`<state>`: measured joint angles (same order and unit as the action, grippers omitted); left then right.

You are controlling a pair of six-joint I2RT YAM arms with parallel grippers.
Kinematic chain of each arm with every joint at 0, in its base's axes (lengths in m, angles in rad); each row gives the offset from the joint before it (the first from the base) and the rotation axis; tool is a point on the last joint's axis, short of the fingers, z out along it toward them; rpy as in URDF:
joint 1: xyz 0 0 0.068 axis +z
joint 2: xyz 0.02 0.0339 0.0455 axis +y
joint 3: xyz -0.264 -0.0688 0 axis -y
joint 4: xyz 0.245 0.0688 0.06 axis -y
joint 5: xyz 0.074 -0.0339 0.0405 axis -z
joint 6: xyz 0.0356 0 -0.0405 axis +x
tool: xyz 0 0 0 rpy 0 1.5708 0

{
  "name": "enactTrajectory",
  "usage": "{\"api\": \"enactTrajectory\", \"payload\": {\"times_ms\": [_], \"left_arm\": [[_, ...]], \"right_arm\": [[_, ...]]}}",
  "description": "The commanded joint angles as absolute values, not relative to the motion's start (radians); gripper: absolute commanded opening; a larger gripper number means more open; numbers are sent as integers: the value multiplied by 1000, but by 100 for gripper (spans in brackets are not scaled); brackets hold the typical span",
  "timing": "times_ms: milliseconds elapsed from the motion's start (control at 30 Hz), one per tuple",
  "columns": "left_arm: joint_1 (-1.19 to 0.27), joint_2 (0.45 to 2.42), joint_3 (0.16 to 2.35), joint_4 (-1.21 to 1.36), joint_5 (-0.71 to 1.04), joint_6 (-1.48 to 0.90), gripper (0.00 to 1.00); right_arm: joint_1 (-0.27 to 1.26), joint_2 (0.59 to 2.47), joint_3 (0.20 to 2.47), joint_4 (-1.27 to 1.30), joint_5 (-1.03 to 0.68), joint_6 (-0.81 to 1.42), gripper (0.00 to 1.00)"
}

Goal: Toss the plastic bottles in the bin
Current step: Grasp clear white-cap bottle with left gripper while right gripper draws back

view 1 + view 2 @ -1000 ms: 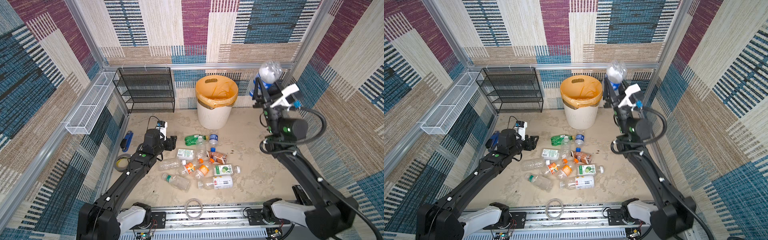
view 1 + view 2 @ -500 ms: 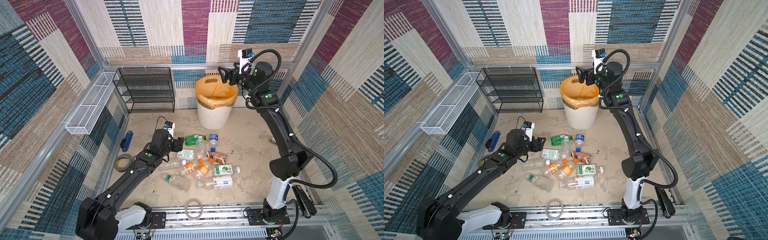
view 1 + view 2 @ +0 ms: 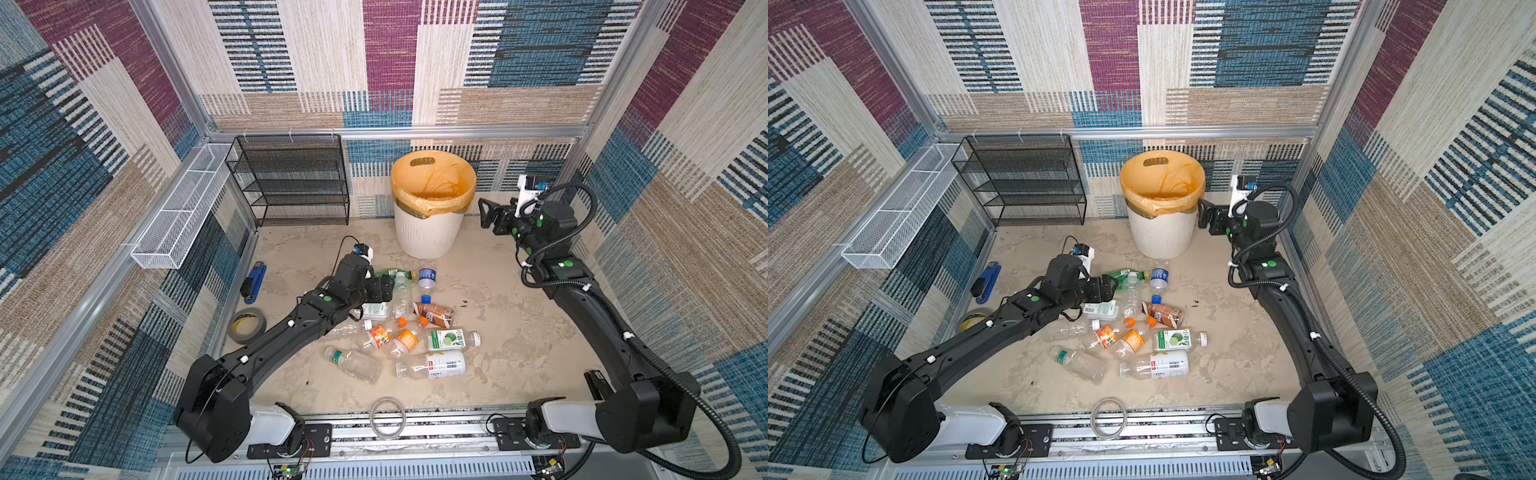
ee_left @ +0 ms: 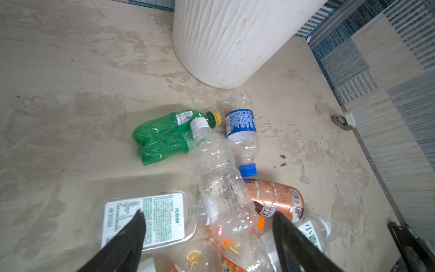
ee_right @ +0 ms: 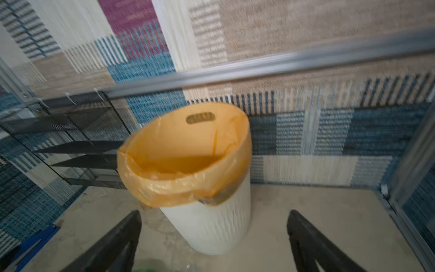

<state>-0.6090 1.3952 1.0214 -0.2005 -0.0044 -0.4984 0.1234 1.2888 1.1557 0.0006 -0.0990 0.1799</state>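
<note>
My left pincer is spread wide and empty. A clear crumpled bottle shows between its tips, untouched as far as I can tell. I judge that bottle feather-light, springy and slick, so I'd pinch across its ribbed middle, not the cap. Around it lie a green bottle, a blue-labelled bottle and a brown-labelled bottle. The heap sits mid-frame in both top views on the bench. My right pincer gapes empty toward the bin, white, ribbed and orange-lined, at upper centre.
</note>
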Motion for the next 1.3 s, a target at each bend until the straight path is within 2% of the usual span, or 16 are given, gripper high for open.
{"api": "enactTrajectory", "payload": {"times_ms": [0, 100, 367, 900, 1067, 1267], "left_arm": [[-645, 1462, 1095, -300, -24, -599, 85], [-672, 1534, 1160, -364, -23, -626, 85], [-692, 1676, 1250, -463, -38, -651, 86], [-696, 1894, 1403, -496, 27, -611, 85], [-696, 1913, 1417, -477, 35, -614, 77], [-695, 1915, 1433, -467, 43, -588, 62]], "right_arm": [[96, 1237, 1037, 34, -72, 262, 97], [76, 1206, 962, 36, -87, 280, 97], [71, 1204, 938, 39, -93, 273, 97], [66, 1221, 885, 94, -122, 302, 96], [66, 1218, 870, 110, -124, 308, 96], [64, 1221, 863, 115, -127, 312, 96]]}}
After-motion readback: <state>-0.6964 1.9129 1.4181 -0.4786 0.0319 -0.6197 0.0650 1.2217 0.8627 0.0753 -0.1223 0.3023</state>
